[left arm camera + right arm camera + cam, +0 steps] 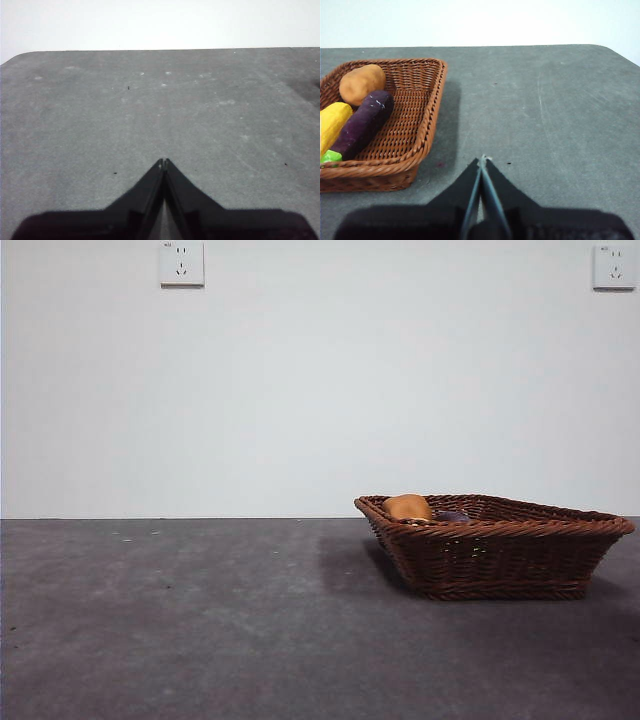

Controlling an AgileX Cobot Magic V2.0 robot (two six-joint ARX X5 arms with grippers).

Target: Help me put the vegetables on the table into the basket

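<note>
Nearest, the right gripper point(482, 159) is seen closed on nothing above the table point(545, 110); the left gripper point(163, 162) likewise, over bare surface. Beyond, the basket point(427, 125) holds eggplant point(362, 125), corn point(332, 125) and potato point(362, 84). All are judged light, stiff, smooth; mid-body grips would suit.

The front camera sits low, about level with the desk point(200, 640), looking straight across it to a white wall point(320, 390), with the basket point(500, 550) near on the right; the left wrist camera looks down and forward past its own fingers point(152, 182) over bare desk to the far edge; the right wrist camera looks likewise past its fingers point(470, 182), sharing the basket with the front view.
</note>
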